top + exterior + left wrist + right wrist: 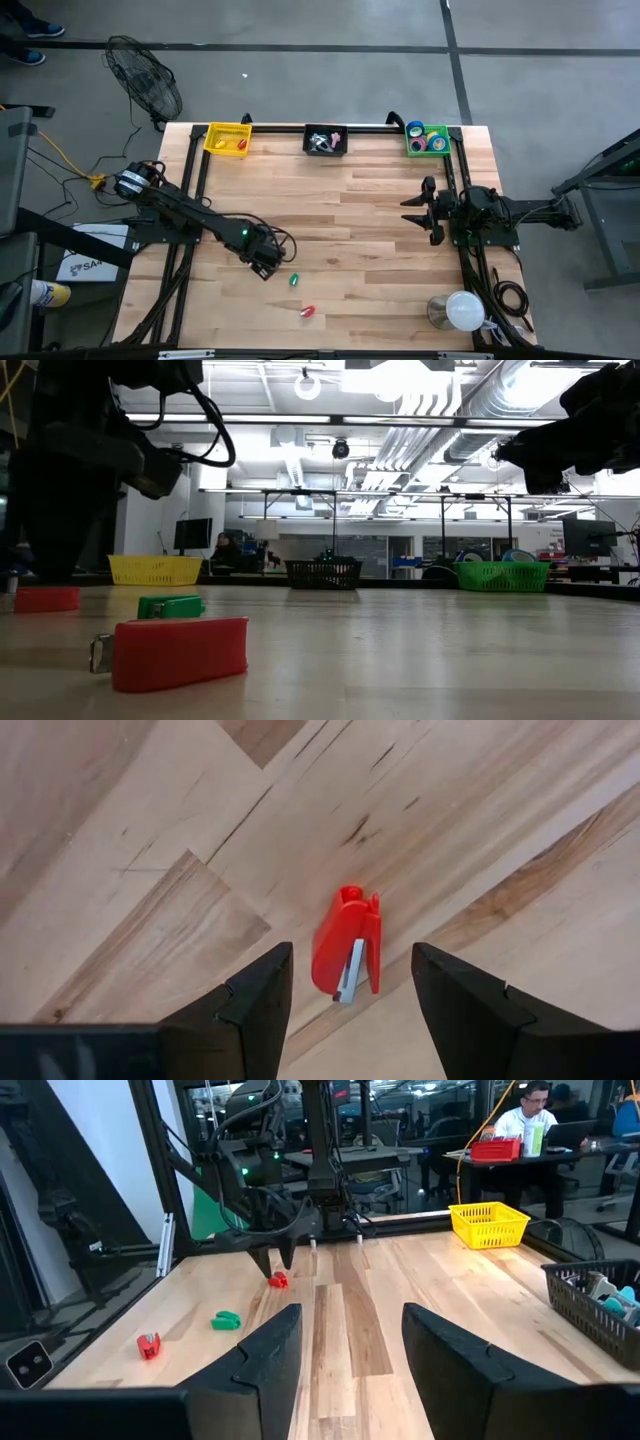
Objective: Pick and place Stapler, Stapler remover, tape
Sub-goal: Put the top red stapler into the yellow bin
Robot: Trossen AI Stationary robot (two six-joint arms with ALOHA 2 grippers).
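Your left gripper [350, 995] hangs over the red stapler [347, 945], fingers apart and empty. Come down off-centre and you'll probably knock it sideways.

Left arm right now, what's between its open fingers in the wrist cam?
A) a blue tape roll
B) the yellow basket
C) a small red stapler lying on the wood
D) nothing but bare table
C. The left wrist view shows the red stapler lying on the table in the gap between the left gripper's open fingers, not yet gripped.
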